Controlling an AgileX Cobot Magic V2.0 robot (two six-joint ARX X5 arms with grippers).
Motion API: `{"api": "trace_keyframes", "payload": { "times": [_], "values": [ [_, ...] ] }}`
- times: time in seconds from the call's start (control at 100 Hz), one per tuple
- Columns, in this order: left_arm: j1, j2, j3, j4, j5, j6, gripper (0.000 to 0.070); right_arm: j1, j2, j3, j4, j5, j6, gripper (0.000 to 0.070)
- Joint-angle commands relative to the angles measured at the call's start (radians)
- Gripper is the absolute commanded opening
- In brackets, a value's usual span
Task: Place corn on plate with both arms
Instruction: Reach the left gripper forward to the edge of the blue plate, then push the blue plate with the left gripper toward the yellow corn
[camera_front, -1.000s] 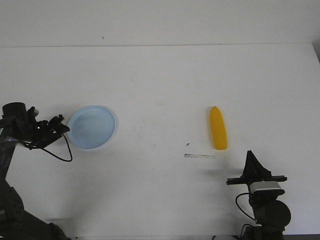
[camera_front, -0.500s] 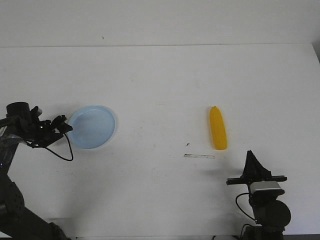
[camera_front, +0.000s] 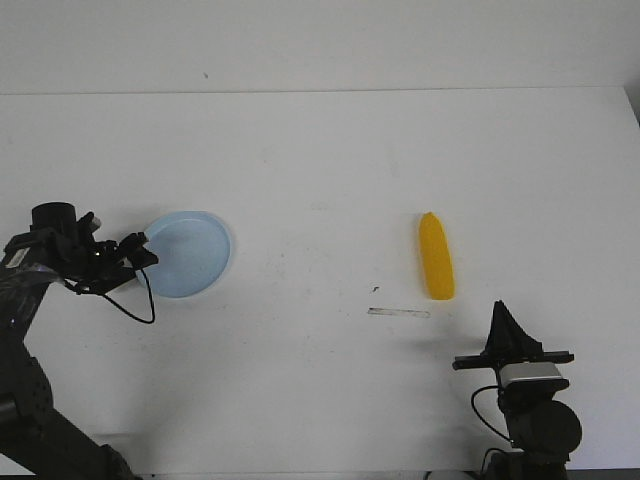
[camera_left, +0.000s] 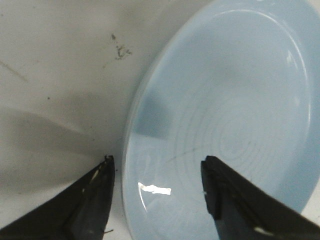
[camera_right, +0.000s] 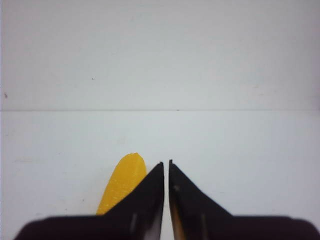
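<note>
From the front, my left gripper (camera_front: 138, 254) sits right at the plate (camera_front: 190, 252), at the rim on the side nearest that arm, with the dish spreading away ahead of my fingertips toward the middle of the table (camera_front: 320, 180). The corn (camera_front: 436, 256) lies well apart from this hand, far across the table on my right side. My right gripper (camera_front: 505, 330) is much the nearer one to it: the cob lies ahead of that hand and a little toward my left, its long axis running roughly away from me, so nearly in line with the hand's own reach. A thin pale strip (camera_front: 399, 313) lies just beside the cob's near end.

Through my left wrist camera, my two fingers (camera_left: 90, 200) stand wide apart with the plate's (camera_left: 235, 100) near edge passing between them; one finger is over bare table, the other over the dish. They grip nothing yet.

Through my right wrist camera, my fingers (camera_right: 150, 192) are nearly closed, only a thin slit between them, and they hold nothing. The corn (camera_right: 122, 182) shows just ahead, partly hidden behind the fingers and offset to one side, so I judge this hand must open and shift across before it can take the cob.
</note>
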Motion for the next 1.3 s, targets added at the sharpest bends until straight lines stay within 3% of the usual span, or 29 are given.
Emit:
{"api": "trace_keyframes", "payload": {
  "times": [0.0,0.17,0.31,0.44,0.53,0.99,1.29],
  "values": [
    [-0.003,0.03,0.017,-0.006,0.005,0.016,0.0326,0.0,0.002,-0.001,0.01,0.0,0.01,0.0015],
    [-0.018,0.043,0.017,-0.01,0.005,0.017,0.0299,0.0,0.002,-0.001,0.01,0.0,0.009,0.0015],
    [-0.024,0.054,0.017,-0.011,0.005,0.016,0.0209,0.0,0.002,-0.001,0.01,0.0,0.009,0.0015],
    [-0.024,0.055,0.017,-0.011,0.005,0.017,0.0064,0.0,0.002,-0.001,0.01,0.0,0.009,0.0015],
    [-0.024,0.055,0.017,-0.011,0.005,0.017,0.0,0.0,0.002,-0.001,0.01,0.0,0.01,0.0015],
    [-0.111,-0.029,0.017,-0.064,0.013,0.009,0.0,0.0,0.002,-0.001,0.01,0.0,0.009,0.0015],
    [-0.269,-0.066,0.017,-0.061,0.013,-0.035,0.0,0.0,0.002,-0.001,0.01,0.0,0.01,0.0015]
  ]
}}
